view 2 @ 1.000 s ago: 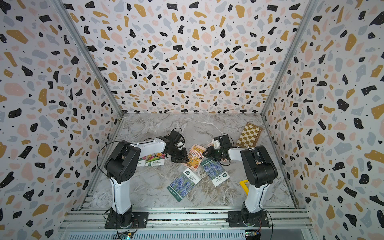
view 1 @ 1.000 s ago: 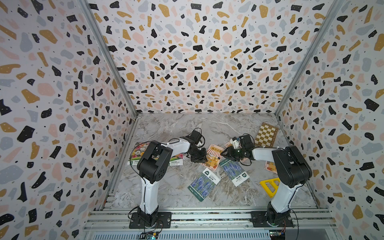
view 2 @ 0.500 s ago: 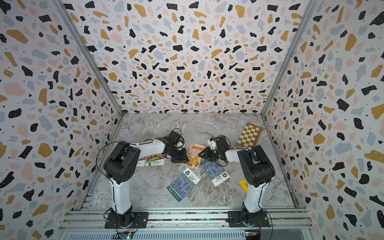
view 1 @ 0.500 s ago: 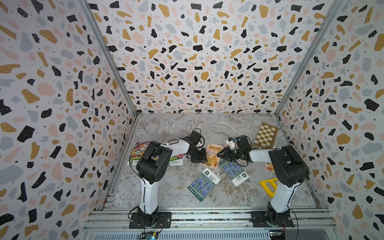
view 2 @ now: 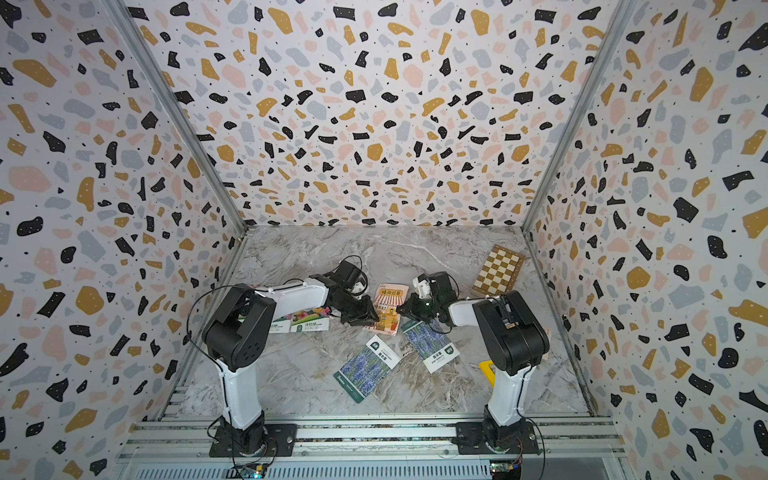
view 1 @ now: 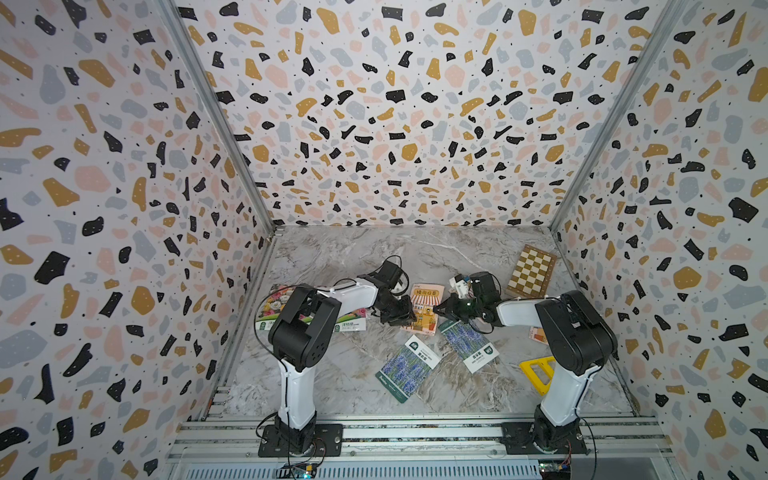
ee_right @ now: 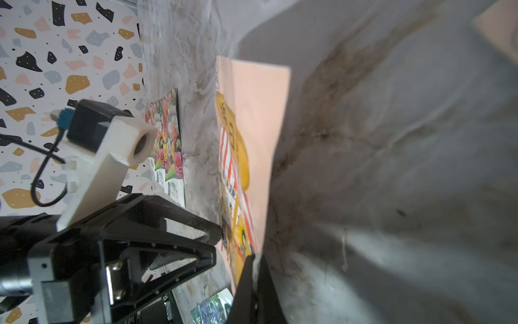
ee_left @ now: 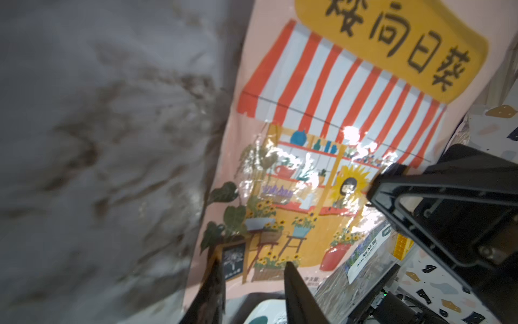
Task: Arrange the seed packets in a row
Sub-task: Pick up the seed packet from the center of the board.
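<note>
**Operator:** Where is the awning packet?

**Spotter:** Your awning packet (view 1: 424, 305) lies mid-counter between your two grippers, with its yellow title band toward the back wall. In the left wrist view its red-striped awning and flower-shop drawing are close up, and the gloss catches the light.

**Operator:** And the grippers?

**Spotter:** Your right gripper (ee_right: 253, 259) is clenched on that packet's edge, and the pink sheet runs straight into the pinched tips. Your left gripper (ee_left: 252, 269) is released. Its fingers (ee_left: 294, 286) stand apart with the packet's opposite edge between them, and I cannot tell whether either one touches it.

**Operator:** The other packets?

**Spotter:** One lavender packet (view 1: 471, 347) lies slanted just beside the awning packet's near corner, below your right gripper in both top views. Whether the two touch, I cannot tell. The second lavender packet (view 1: 407, 370) lies slanted too, nearer the arm bases and apart from the others. The flower-photo packets (view 1: 276, 307) sit side by side near the left wall, partly under your left arm. A pink-orange packet (view 1: 537, 334) shows behind your right arm but is mostly hidden.

**Operator:** Anything else on the counter (view 1: 353, 257)?

**Spotter:** The checkerboard (view 1: 532, 272) is at the back right. The yellow triangular frame (view 1: 536, 372) is at the front right, partly behind your right arm.
</note>
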Available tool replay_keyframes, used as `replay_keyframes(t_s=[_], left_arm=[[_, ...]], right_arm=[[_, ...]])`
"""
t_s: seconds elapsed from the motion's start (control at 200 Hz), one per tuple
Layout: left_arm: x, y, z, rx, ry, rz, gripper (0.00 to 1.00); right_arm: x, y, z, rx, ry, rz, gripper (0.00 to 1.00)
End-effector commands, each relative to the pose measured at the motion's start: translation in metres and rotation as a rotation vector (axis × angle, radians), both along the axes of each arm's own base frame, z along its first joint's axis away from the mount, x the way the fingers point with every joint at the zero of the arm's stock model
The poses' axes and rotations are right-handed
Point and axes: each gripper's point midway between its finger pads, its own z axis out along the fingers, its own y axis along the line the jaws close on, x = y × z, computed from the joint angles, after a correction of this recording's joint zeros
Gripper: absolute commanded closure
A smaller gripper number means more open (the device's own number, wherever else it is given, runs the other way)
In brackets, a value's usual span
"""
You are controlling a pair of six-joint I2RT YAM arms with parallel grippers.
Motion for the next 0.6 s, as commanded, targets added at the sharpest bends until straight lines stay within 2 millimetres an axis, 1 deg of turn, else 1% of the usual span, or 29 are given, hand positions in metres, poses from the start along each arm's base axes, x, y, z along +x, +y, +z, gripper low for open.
replay_keyframes(t_s=[0.0,0.085,0.165,0.205,0.25,0.35,0.41,0.466,0.551,0.596], left_arm=[[0.018,0.03,0.04,0.021,-0.097,0.047,0.48],[0.028,0.059,0.072,0.026,-0.167,0.107,0.34],[0.031,0.091,0.096,0.058,-0.219,0.162,0.23],[0.029,0.108,0.108,0.081,-0.248,0.19,0.18],[0.026,0.126,0.118,0.098,-0.279,0.22,0.13],[0.016,0.163,0.139,0.142,-0.349,0.274,0.04],[0.01,0.182,0.15,0.18,-0.386,0.297,0.0],[0.005,0.198,0.158,0.22,-0.42,0.317,0.01],[-0.001,0.215,0.165,0.273,-0.468,0.336,0.01],[-0.004,0.221,0.167,0.291,-0.485,0.344,0.01]], right_arm=[[0.016,0.0,0.041,0.02,-0.131,0.027,1.0],[0.016,0.006,0.063,0.05,-0.194,0.084,1.0],[0.012,0.015,0.08,0.076,-0.233,0.14,1.0],[0.009,0.021,0.085,0.08,-0.243,0.171,1.0],[0.006,0.028,0.087,0.068,-0.24,0.199,1.0],[-0.004,0.053,0.092,0.077,-0.233,0.271,1.0],[-0.01,0.069,0.094,0.091,-0.221,0.316,1.0],[-0.016,0.085,0.095,0.104,-0.213,0.36,1.0],[-0.025,0.109,0.094,0.119,-0.198,0.416,1.0],[-0.028,0.12,0.093,0.127,-0.185,0.442,1.0]])
